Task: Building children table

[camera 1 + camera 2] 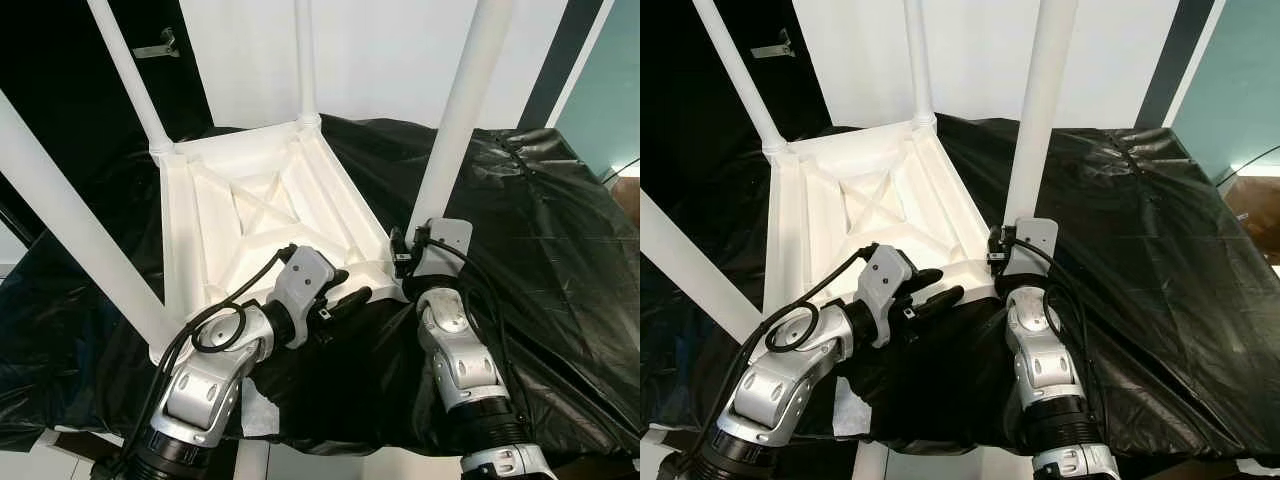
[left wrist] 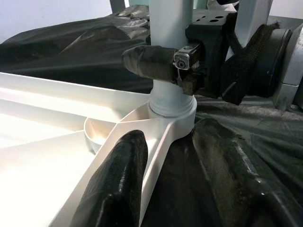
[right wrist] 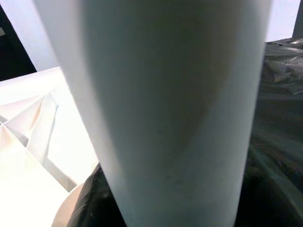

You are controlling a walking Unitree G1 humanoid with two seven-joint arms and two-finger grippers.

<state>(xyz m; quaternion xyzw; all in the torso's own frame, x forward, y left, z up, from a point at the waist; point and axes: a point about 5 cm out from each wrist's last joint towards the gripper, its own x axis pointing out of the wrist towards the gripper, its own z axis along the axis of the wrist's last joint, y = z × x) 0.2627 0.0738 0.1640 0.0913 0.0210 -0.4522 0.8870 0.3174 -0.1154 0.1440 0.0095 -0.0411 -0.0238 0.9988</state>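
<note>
White moulded plastic tabletop (image 1: 260, 215), underside crossed by a white rib pattern; four white round legs (image 1: 462, 110). Glossy black crinkled plastic sheet (image 1: 560, 250) beneath. Silver jointed arms (image 1: 455, 350) with black cables; matt black gripper fingers (image 2: 118, 189). Teal wall panel (image 1: 610, 100).

No legible text, label, brand, number or sign appears on any surface shown. The white plastic table (image 1: 270, 215), lying upside down, and its white legs (image 1: 462, 110) are unmarked, as is the black sheet (image 1: 540, 230) under them. The small metal fitting on the right gripper (image 2: 187, 59) bears no readable marking.
</note>
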